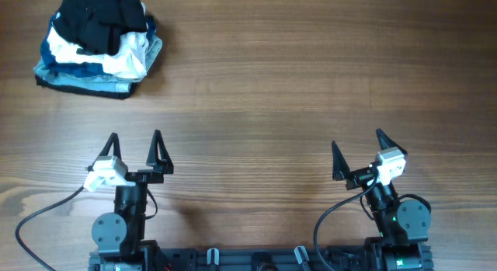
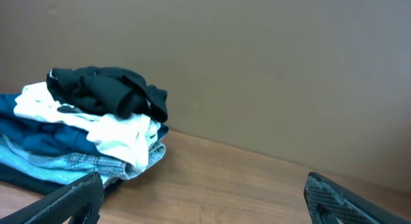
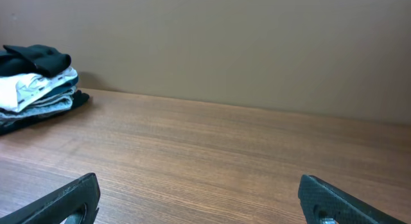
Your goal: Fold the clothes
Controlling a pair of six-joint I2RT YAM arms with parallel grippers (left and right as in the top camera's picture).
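Observation:
The black T-shirt (image 1: 101,21) lies crumpled on top of a pile of clothes at the far left corner of the table. It also shows in the left wrist view (image 2: 109,90) and, small, in the right wrist view (image 3: 35,57). My left gripper (image 1: 135,153) is open and empty near the front edge, well short of the pile; its fingers frame bare wood in the left wrist view (image 2: 205,201). My right gripper (image 1: 359,156) is open and empty at the front right, with bare wood between its fingers (image 3: 199,201).
Under the black shirt lie a white garment (image 1: 128,57) and light-blue denim pieces (image 1: 85,81), also seen in the left wrist view (image 2: 119,134). The wooden table (image 1: 311,77) stretches right of the pile. A plain wall (image 3: 225,44) stands behind the table.

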